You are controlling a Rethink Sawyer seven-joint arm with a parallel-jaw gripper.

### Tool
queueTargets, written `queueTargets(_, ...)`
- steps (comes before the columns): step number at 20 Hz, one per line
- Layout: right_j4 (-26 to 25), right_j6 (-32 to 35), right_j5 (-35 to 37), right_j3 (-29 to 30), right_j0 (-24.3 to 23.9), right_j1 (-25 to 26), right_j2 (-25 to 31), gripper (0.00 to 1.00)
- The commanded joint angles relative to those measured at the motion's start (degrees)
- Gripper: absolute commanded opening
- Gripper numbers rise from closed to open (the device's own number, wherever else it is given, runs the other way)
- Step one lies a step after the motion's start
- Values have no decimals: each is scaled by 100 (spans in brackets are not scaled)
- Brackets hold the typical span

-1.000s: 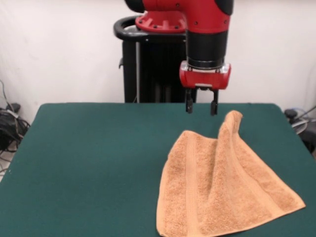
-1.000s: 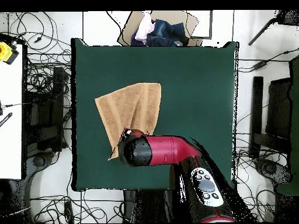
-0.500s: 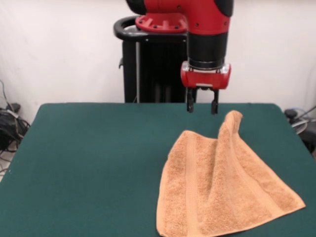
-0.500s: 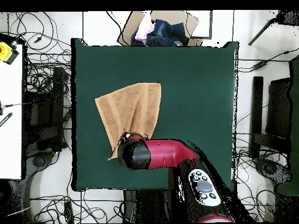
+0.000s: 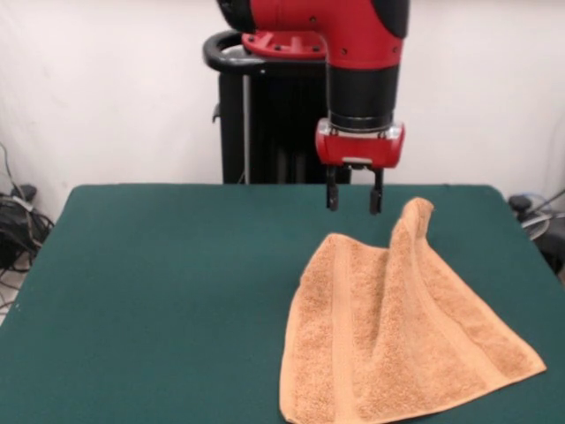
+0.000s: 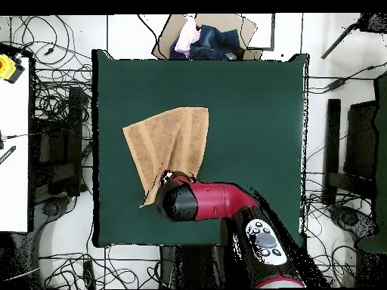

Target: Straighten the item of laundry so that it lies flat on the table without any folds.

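Fingers [image 5: 334, 200] parted, empty, above rumpled towel [image 5: 397, 340].

table [image 5: 159, 283] [image 6: 257, 113]: dark green top | on it: orange-tan towel [image 5: 397, 336] [image 6: 168, 140], one corner raised

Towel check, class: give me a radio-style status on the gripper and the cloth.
Gripper open, empty, above the table. Towel not flat: one corner peaked up, a ridge running down from it. Nothing in the way.

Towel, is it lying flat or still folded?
Neither. The towel has a ridge running up to a raised peak at its far corner; the rest lies on the table.
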Motion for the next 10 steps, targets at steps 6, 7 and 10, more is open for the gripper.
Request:
queueTargets(6, -207, 498, -482, -97, -90, 871, -49, 100)
queueTargets(7, -213, 505, -496, -103, -72, 867, -69, 100)
queueTargets(10, -221, 517, -542, -120, -40, 899, -112, 100)
